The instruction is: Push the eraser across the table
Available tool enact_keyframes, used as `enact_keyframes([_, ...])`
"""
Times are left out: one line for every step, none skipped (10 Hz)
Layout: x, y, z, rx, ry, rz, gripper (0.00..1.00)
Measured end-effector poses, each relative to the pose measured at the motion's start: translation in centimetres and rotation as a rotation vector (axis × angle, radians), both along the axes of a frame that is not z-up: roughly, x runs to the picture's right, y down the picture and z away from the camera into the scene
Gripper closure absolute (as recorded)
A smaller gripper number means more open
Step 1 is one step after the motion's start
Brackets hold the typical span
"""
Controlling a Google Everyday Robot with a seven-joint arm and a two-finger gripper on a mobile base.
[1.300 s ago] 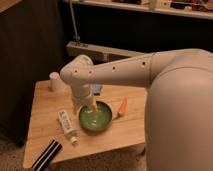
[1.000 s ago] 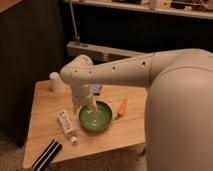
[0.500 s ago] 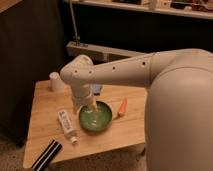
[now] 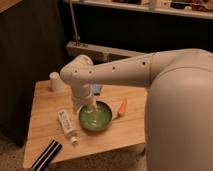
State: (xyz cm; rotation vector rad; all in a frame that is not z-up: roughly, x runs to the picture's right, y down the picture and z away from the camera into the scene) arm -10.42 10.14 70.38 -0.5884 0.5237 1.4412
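**Step in hand: approach, not yet begun.** The gripper (image 4: 91, 106) hung at the end of the arm, pointing downward above the far-left rim of the green bowl (image 4: 96, 119). Its fingers were spread, with nothing visible between them. No contact with the eraser (image 4: 46, 155) had been made.

**Location of the work item.** The eraser lay flat at the front-left corner of the table (image 4: 44, 107), below and to the left of the gripper in the camera view and well apart from it. Its long axis ran diagonally, and one end reached the table's front edge.

**Objects around the end effector.**
- A white tube (image 4: 66, 124) lay just left of the gripper, between it and the eraser.
- An orange item (image 4: 122, 106) lay to the gripper's right, just beyond the bowl.
- A white cup (image 4: 55, 81) stood behind and to the left of the gripper.

**Requirements for the next move, as judged.**
1. Travel to the front-left and clear the tube without striking it.
2. Descend to tabletop height beside the eraser, on its corner side.
3. Push inward over the wood. A push toward the near edge would likely drop the eraser off the table.
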Motion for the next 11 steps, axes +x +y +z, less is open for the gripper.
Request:
enact_keyframes([0.00,0.00,0.00,0.000,0.000,0.000,0.35])
enact_keyframes([0.00,-0.01,0.00,0.000,0.000,0.000,0.35])
enact_keyframes([0.00,-0.02,-0.01,0.000,0.000,0.000,0.35])
enact_keyframes([0.01,-0.01,-0.01,0.000,0.000,0.000,0.35])
enact_keyframes([0.00,-0.02,-0.01,0.000,0.000,0.000,0.35])
enact_keyframes([0.00,-0.02,-0.01,0.000,0.000,0.000,0.35])
enact_keyframes([0.00,-0.02,-0.01,0.000,0.000,0.000,0.35])
enact_keyframes([0.00,-0.01,-0.01,0.000,0.000,0.000,0.35])
enact_keyframes([0.03,-0.01,-0.02,0.000,-0.001,0.000,0.35])
enact_keyframes([-0.22,0.10,0.03,-0.006,-0.022,-0.001,0.35])
enact_keyframes([-0.74,0.79,0.01,-0.020,-0.081,-0.001,0.35])
